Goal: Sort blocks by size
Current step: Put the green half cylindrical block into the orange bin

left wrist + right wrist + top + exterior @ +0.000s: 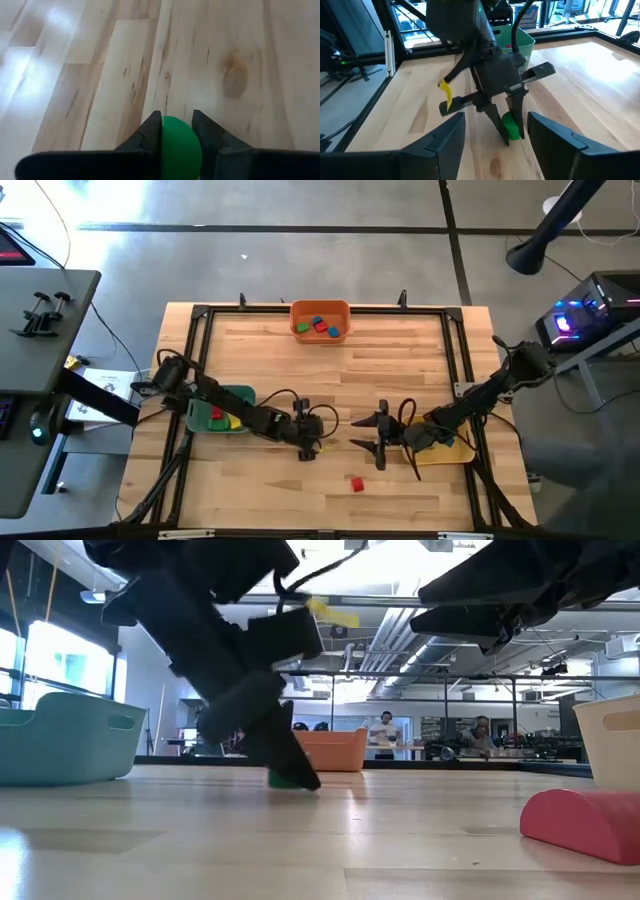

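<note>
A small green block (180, 147) with a rounded top sits on the wooden table near its middle, and my left gripper (308, 448) is shut on it. My right gripper (362, 435) hovers open just to the right of it, its fingers (445, 142) apart with nothing between them. A red block (357, 483) with a rounded top lies by itself nearer the front edge. More blocks lie in the orange bin (320, 308) and the green bin (240, 395). My left gripper pinches the green block's two opposite sides (162, 142) between its two fingers (150, 135). The fingers slant down onto it from the table's left. In the low view the block's bottom (283, 781) rests on the table.
The orange bin stands at the far edge's middle, the green bin under my left arm at the left, a yellow bin (452, 452) under my right arm at the right. A black frame (200, 315) runs around the table. Bare wood lies between the bins.
</note>
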Controlling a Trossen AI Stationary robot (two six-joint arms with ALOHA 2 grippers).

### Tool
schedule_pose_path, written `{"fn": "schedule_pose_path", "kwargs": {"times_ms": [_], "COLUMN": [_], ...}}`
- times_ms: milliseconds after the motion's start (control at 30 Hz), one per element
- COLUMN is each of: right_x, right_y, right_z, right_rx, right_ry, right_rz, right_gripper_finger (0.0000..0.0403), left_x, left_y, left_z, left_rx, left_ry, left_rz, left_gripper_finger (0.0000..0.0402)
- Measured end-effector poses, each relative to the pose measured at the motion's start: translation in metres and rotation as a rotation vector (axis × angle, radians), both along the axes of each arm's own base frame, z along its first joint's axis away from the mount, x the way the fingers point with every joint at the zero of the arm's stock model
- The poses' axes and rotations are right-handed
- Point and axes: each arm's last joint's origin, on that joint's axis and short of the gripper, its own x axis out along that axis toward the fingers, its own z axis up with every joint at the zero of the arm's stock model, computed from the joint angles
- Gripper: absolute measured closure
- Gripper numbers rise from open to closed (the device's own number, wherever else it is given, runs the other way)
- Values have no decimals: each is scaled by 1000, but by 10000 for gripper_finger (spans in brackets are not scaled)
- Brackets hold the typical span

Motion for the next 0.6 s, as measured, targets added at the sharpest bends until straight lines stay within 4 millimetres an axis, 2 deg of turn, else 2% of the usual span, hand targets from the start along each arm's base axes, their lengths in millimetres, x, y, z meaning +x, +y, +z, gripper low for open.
{"fn": "schedule_pose_path", "kwargs": {"times_ms": [67,133,233,367,467,600], "right_x": [0,0,1,8,20,36], "right_y": [0,0,4,11,18,27], "right_z": [0,0,3,8,14,24], "right_rx": [-10,-24,-79,-276,-506,-728], "right_ry": [1,2,-18,-55,-48,10], "right_rz": [6,18,140,259,316,326], "right_gripper_finger": [195,195,195,195,195,195], "left_x": [1,3,2,-2,-7,-15], "left_y": [-2,-3,-3,7,20,28], "left_z": [11,31,57,75,77,69], "left_rx": [-9,-13,-33,-202,-384,-535], "left_ry": [-51,-154,-315,-570,-733,-823], "left_rz": [0,8,-20,-143,-193,-201], "left_gripper_finger": [350,350,350,348,346,346]}}
